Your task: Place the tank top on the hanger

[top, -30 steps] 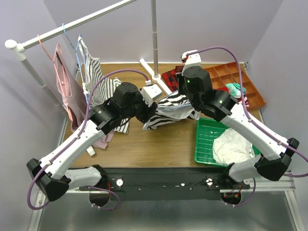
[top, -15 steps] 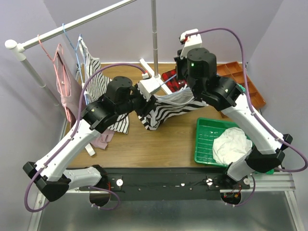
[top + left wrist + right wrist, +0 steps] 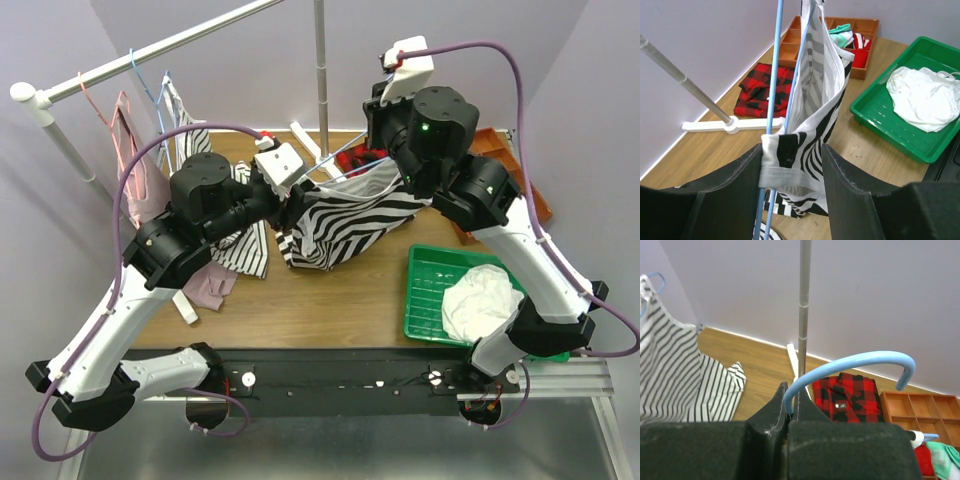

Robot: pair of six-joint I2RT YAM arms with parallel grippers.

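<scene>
The tank top (image 3: 345, 225), with bold black-and-white stripes, hangs above the table between my two grippers. The light-blue hanger (image 3: 340, 163) runs along its top edge. My left gripper (image 3: 290, 195) is partly open around the tank top's shoulder. In the left wrist view the fabric (image 3: 815, 75) and the hanger's rods (image 3: 774, 75) sit between the fingers of that gripper (image 3: 792, 160), which stand partly apart. My right gripper (image 3: 385, 160) is shut on the base of the hanger's hook (image 3: 855, 362). In the right wrist view its jaws (image 3: 792, 400) pinch the blue wire.
A clothes rail (image 3: 150, 55) at the left carries a dusty-pink top (image 3: 135, 190) and a finer-striped top (image 3: 205, 170). An upright pole (image 3: 320, 70) stands behind. A red plaid shirt (image 3: 762, 85) lies at the back. A green tray (image 3: 440, 300) holds a white garment (image 3: 485, 300). An orange organiser (image 3: 510, 170) is at the right.
Both arms have risen and lifted the hanger and tank top higher above the table. The top still hangs between them.
</scene>
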